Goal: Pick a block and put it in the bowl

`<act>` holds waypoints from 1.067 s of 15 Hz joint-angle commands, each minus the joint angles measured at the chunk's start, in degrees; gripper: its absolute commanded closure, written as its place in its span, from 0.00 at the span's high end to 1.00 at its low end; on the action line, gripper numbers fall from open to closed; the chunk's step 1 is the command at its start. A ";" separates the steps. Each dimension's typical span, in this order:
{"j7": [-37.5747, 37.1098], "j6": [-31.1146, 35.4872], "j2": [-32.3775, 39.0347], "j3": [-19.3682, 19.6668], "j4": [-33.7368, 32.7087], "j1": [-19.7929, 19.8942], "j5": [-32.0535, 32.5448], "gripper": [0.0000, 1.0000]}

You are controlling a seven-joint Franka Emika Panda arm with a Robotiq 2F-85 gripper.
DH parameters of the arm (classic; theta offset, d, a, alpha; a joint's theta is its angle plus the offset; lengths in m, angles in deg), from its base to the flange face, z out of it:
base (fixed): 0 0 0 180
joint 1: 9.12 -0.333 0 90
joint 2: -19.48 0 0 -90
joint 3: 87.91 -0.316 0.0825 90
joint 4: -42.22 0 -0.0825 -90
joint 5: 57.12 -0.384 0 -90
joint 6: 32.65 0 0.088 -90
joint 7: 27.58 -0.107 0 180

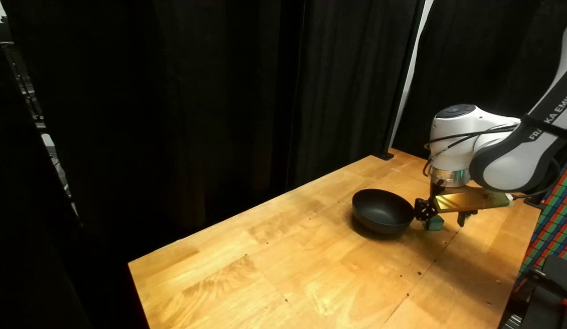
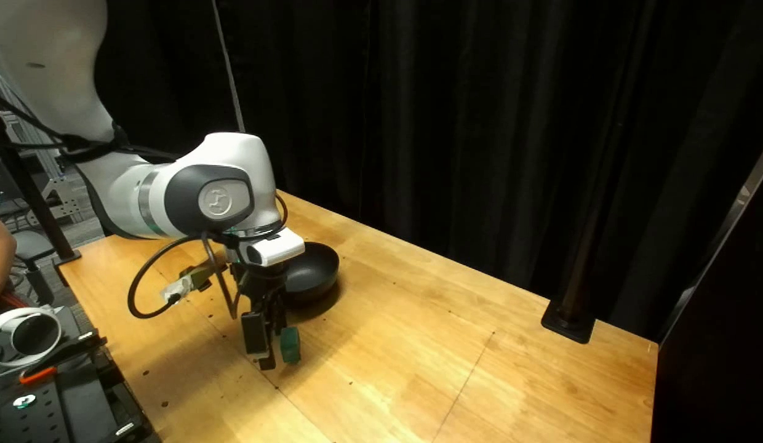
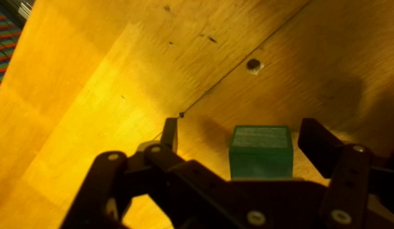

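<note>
1. The pincer [image 3: 242, 136] is spread wide, with its two black fingers [image 3: 314, 144] well apart and nothing in their hold
2. The small green block [image 3: 261, 159] shows in the gap between the fingers in the wrist view, nearer to the finger on the right side of that view
3. Bits of the wooden tabletop [image 3: 203, 140] show on both sides of the block, so each finger looks apart from it
4. I can't quite tell how high the finger tips are, so they may be level with the block or a bit above it
5. The round black bowl [image 1: 382, 221] sits on the tabletop with its open side up
6. The block is outside the bowl, near it in an exterior view
7. The white robot arm [image 1: 452, 141] bends down to the pincer, and in an exterior view it hides part of the bowl [image 2: 314, 274]
8. Black curtains [image 1: 196, 91] hang behind the tabletop
9. Something with red, green and blue stripes [image 1: 558, 214] shows past the tabletop's edge
</note>
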 commanded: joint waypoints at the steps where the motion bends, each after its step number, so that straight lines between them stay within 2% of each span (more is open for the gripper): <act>1: 0.59 3.54 2.97 3.60 -2.35 -3.38 -2.54 0.66; 6: 1.44 5.55 4.40 6.42 -3.36 -5.90 -5.14 0.25; 7: 2.52 4.70 3.79 5.92 -3.06 -5.66 -6.68 0.21; 10: 3.55 1.23 -2.62 7.64 -0.57 -6.97 -7.38 0.21; 13: 1.50 -4.02 -12.02 10.46 1.19 -9.40 -3.20 0.21; 14: 1.37 -6.46 -14.83 10.08 1.17 -9.27 -1.83 0.21; 16: 6.50 -9.56 -19.48 5.50 1.44 -6.45 -5.50 0.21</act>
